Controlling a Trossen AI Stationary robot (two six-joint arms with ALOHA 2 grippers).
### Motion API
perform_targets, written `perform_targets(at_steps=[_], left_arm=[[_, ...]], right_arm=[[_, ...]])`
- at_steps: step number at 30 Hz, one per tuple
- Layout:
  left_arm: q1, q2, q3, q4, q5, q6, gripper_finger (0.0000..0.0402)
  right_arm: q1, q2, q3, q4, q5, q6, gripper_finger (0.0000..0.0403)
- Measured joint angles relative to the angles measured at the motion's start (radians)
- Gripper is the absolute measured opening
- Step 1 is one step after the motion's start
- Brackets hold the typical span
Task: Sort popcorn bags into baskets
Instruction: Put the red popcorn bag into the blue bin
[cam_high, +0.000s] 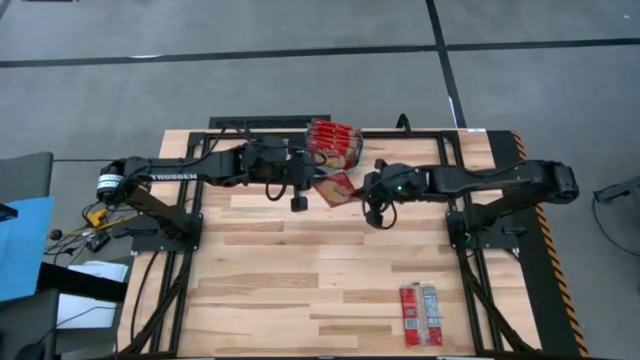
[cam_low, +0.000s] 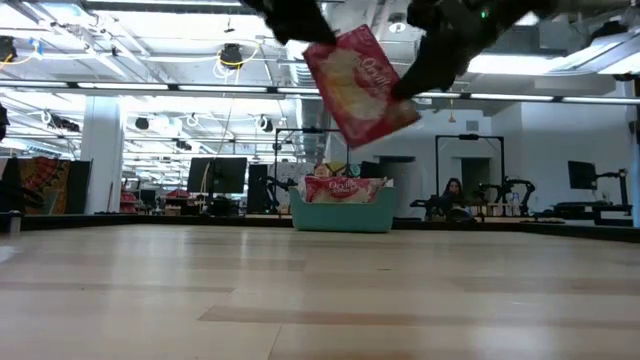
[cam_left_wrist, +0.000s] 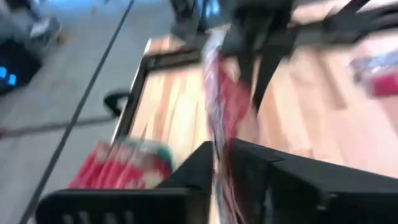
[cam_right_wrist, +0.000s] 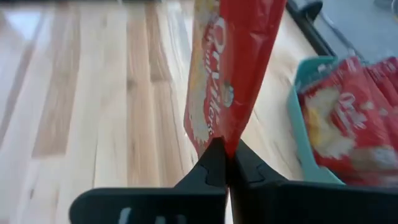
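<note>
Bright overhead light, blurred left-wrist view.

Two black arms (cam_high: 200, 168), white TROSSEN lettering, green light, dark fingers (cam_right_wrist: 217, 165).

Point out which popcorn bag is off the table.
The bag held in mid-air between both hands, beside the basket; the others sit in the basket or lie flat at the table's near edge.
</note>
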Motion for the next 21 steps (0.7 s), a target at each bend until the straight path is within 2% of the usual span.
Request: perform_targets(at_steps=[4, 7, 10, 12, 15, 17, 21], left_arm=[[0.024, 0.0, 0.0, -0.042, 0.007, -0.022, 0.0116], [0.036, 0.004, 0.0, -0.028, 0.106, 0.003, 0.018], [0.048, 0.025, 0.0, 0.023, 0.21, 0.04, 0.0234], [0.052, 0.053, 0.002, 0.092, 0.237, 0.056, 0.0259], [0.062, 0.094, 0.024, 0.106, 0.24, 0.072, 0.0274], [0.068, 0.125, 0.061, 0.114, 0.252, 0.072, 0.0268], [0.088, 0.182, 0.13, 0.08, 0.29, 0.046, 0.0211]], right_arm=[[-0.008, 0.004, 0.128, -0.234, 0.004, -0.026, 0.0006], [-0.023, 0.003, 0.199, -0.332, -0.008, -0.045, 0.0006], [-0.048, 0.003, 0.243, -0.387, -0.079, -0.08, 0.0006], [-0.064, 0.003, 0.264, -0.407, -0.122, -0.103, 0.0005], [-0.081, 0.02, 0.288, -0.443, -0.137, -0.112, 0.0005], [-0.094, 0.043, 0.294, -0.474, -0.139, -0.123, 0.0005], [-0.11, 0.106, 0.314, -0.47, -0.147, -0.145, 0.0005]])
